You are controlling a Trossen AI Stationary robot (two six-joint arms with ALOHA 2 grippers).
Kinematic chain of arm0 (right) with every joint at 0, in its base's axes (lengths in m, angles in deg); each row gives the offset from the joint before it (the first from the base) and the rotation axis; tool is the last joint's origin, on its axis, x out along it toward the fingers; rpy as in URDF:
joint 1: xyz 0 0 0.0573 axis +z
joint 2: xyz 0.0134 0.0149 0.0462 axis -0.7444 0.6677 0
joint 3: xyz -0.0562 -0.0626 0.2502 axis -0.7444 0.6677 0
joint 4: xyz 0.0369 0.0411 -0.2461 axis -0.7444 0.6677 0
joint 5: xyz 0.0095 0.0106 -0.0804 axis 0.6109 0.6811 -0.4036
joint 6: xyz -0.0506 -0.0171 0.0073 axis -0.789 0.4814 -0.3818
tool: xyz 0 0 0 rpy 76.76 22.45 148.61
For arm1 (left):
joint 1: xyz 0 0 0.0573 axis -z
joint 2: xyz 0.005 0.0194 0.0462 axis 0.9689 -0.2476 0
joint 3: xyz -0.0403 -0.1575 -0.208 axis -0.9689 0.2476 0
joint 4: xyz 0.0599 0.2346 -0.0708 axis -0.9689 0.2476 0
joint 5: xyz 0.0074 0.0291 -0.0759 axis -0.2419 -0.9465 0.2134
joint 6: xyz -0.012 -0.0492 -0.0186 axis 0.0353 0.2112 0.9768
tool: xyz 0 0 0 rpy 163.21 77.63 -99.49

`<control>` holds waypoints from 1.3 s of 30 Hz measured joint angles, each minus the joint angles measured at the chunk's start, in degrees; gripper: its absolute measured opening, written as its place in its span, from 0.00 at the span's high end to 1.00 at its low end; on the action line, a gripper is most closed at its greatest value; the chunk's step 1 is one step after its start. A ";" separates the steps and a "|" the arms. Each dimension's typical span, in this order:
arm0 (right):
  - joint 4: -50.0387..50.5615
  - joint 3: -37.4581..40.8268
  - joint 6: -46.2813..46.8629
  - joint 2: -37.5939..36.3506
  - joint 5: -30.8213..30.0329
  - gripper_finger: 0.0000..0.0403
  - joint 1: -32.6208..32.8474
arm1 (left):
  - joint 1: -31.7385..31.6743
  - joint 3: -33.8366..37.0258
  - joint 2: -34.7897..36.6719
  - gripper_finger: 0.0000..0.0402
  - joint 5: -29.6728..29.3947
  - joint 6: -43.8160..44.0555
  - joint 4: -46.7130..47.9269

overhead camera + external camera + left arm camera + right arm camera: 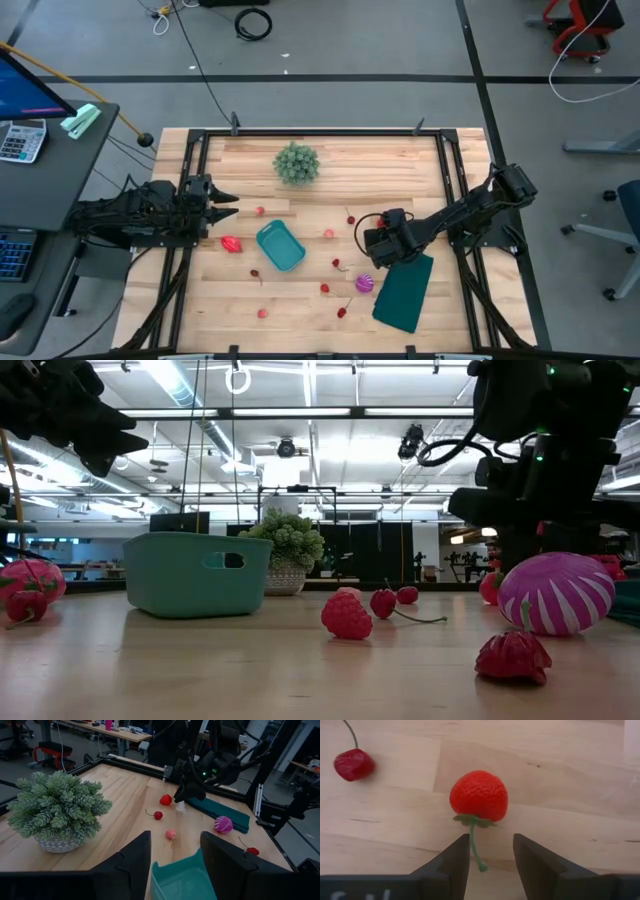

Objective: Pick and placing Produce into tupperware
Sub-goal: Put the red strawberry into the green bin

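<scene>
The teal tupperware [280,245] stands near the table's middle and holds nothing that I can see. Small red and pink produce lies scattered around it, with a purple striped piece [364,284] to its right. My right gripper [491,852] hangs open, slanting down just above a red strawberry [479,795], whose green stem runs back between the fingers. A cherry [353,764] lies beside the strawberry. In the high view my right gripper [364,238] partly covers the strawberry. My left gripper [175,860] waits open at the table's left, pointing level to the right.
A spiky green potted plant [297,163] stands at the far middle. A flat dark-green slab [404,292] lies near the right front, under my right arm. Bare wood shows between the plant and the tupperware. A red piece [231,244] lies left of the tupperware.
</scene>
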State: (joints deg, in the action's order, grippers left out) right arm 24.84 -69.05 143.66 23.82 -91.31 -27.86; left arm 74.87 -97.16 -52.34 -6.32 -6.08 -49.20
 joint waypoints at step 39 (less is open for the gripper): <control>-79.63 -0.24 -66.96 -0.92 -14.23 0.99 -0.86 | 0.00 0.00 0.00 0.57 -0.01 -0.20 -0.10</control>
State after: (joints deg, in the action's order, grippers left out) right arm -54.79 -69.30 76.70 22.90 -105.54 -28.72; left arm 74.87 -97.16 -52.34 -6.34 -6.27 -49.30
